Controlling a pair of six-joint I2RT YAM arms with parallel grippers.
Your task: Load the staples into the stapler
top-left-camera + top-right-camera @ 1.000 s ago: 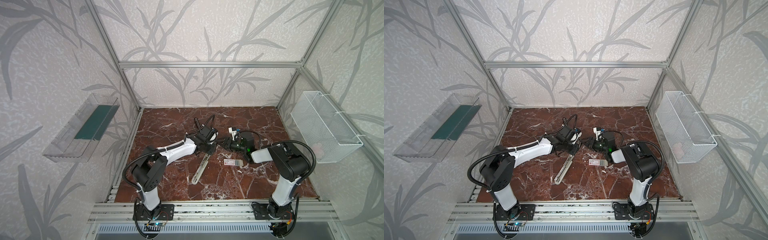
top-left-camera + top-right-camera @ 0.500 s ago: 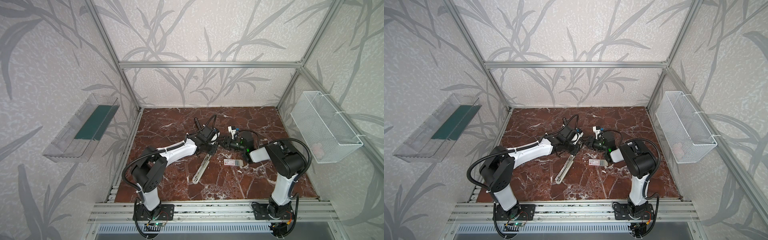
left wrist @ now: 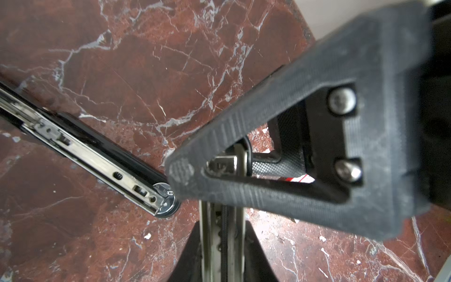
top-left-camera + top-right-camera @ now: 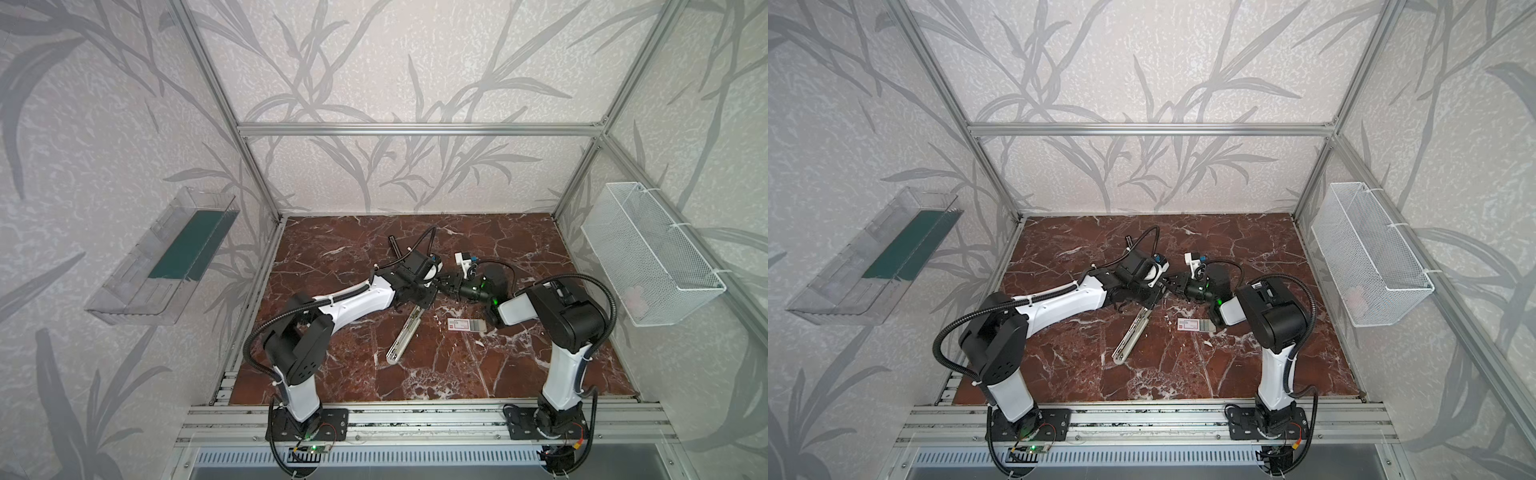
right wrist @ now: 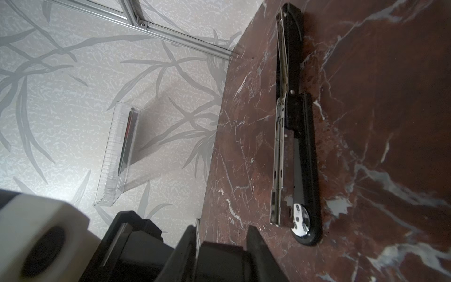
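Lying flat on the red-brown veined marble table [image 4: 519, 374], the small white cardboard box with red print [image 4: 459, 324] shows a grey sliver of thin metallic staples [image 4: 477, 327] at one end. Near it slants the long whitish-grey stapler with a bright steel rail [image 4: 404, 336] — its far end clamped in the left pincer [image 4: 422, 296], jaws narrow. The right pincer [image 4: 444, 285] nearly meets it, its fingers parted; whether they are gripping, I cannot tell. A second, black stapler with a round chrome anvil [image 5: 296, 158] lies just beside the left pincer's tip.

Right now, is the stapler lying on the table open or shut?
Open: the stapler lies unfolded flat on the marble table, black cover swung back from the base, silver rail exposed.
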